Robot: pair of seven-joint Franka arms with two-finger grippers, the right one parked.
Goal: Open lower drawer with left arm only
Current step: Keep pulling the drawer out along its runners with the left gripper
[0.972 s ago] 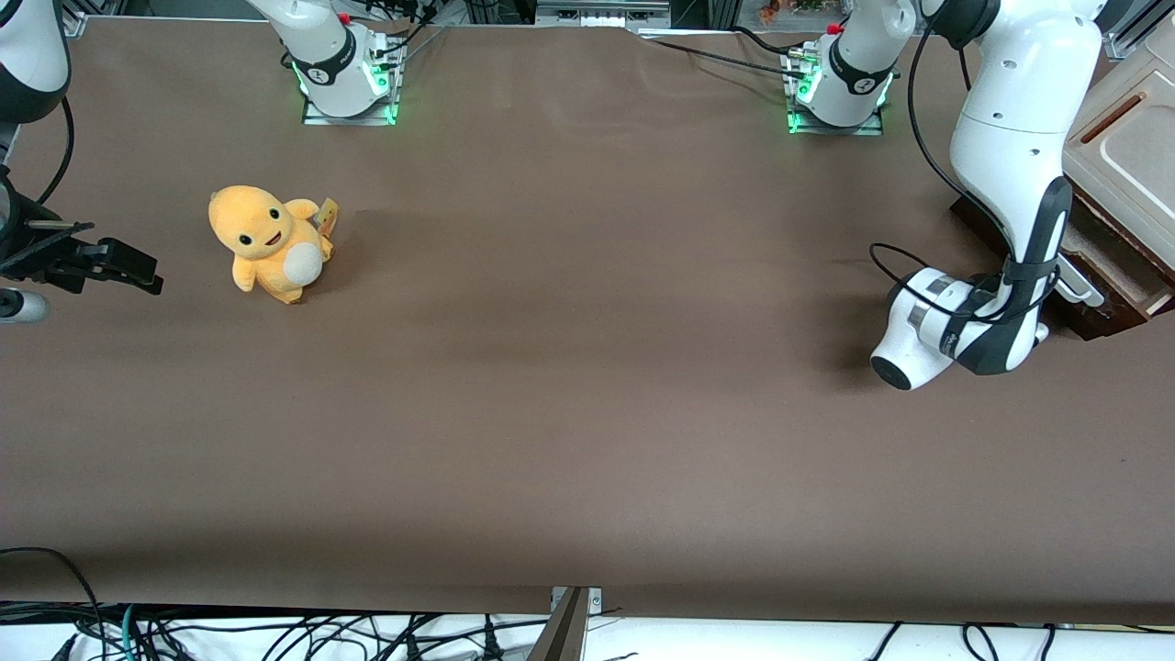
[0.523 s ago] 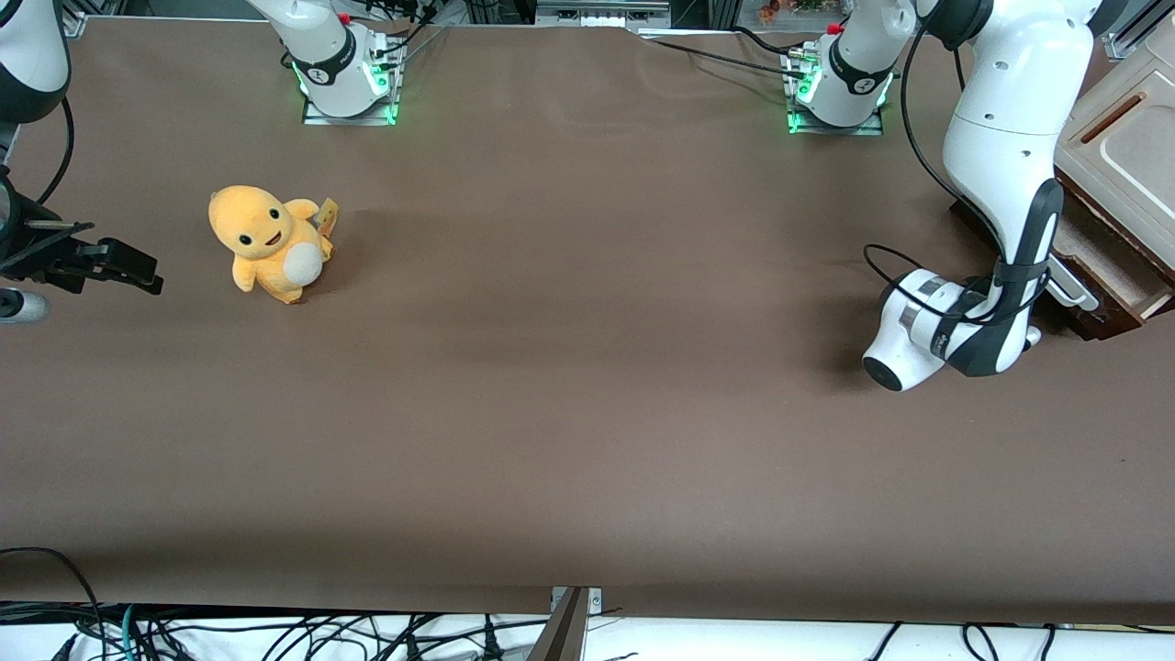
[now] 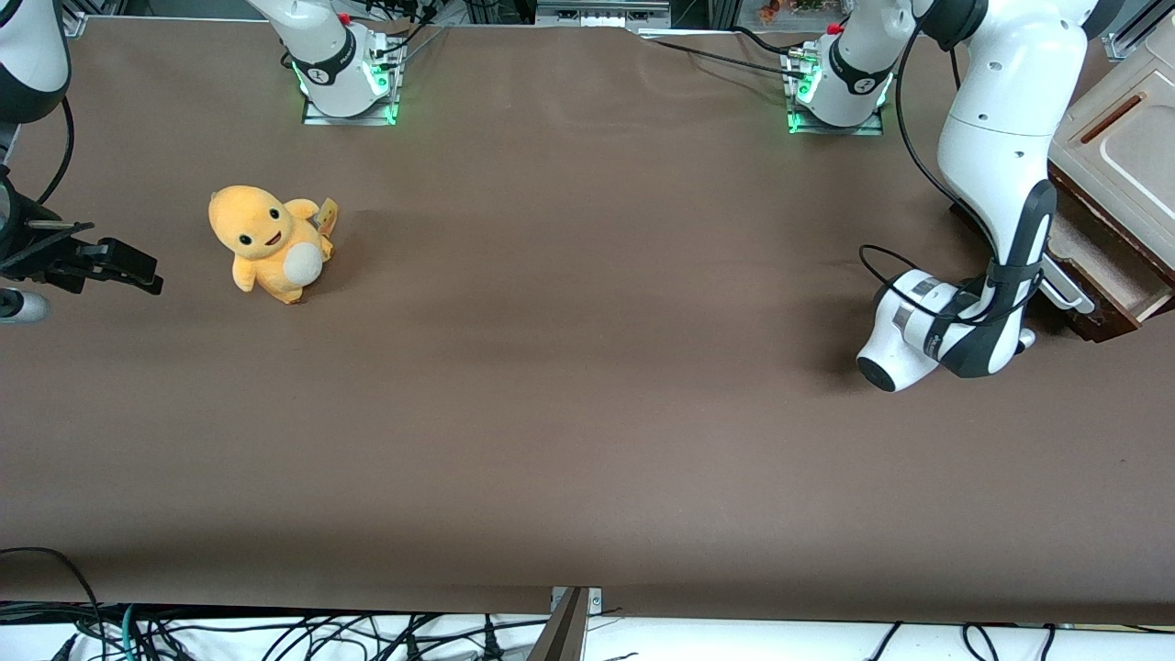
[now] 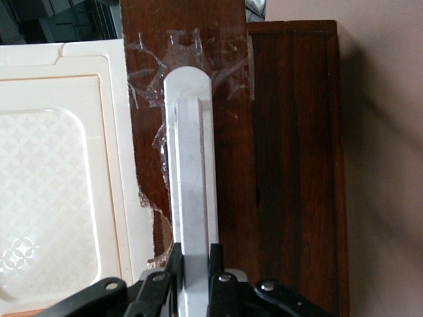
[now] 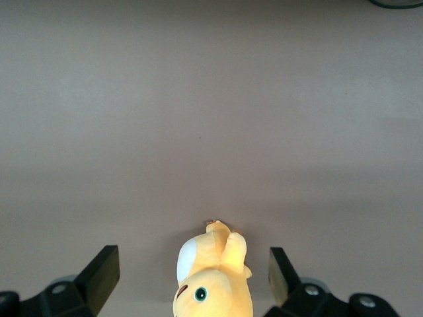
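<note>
The lower drawer point(image 3: 1098, 261) of the dark-brown cabinet point(image 3: 1115, 138) stands partly pulled out at the working arm's end of the table, its pale beige inside showing. Its white bar handle point(image 3: 1065, 292) runs along the dark-brown drawer front point(image 4: 228, 132). The left arm point(image 3: 996, 147) bends down in front of the drawer, and its wrist hides the gripper in the front view. In the left wrist view my gripper point(image 4: 196, 254) is shut on the white handle point(image 4: 192, 165), one black finger pressed on each side of the bar.
A yellow plush toy point(image 3: 269, 243) sits on the brown table toward the parked arm's end. Both arm bases point(image 3: 349, 73) point(image 3: 840, 78) stand at the table edge farthest from the front camera. Cables hang below the edge nearest it.
The left arm's wrist has drawn slightly toward the table's middle with the handle in its grip. More of the drawer's beige inside shows now.
</note>
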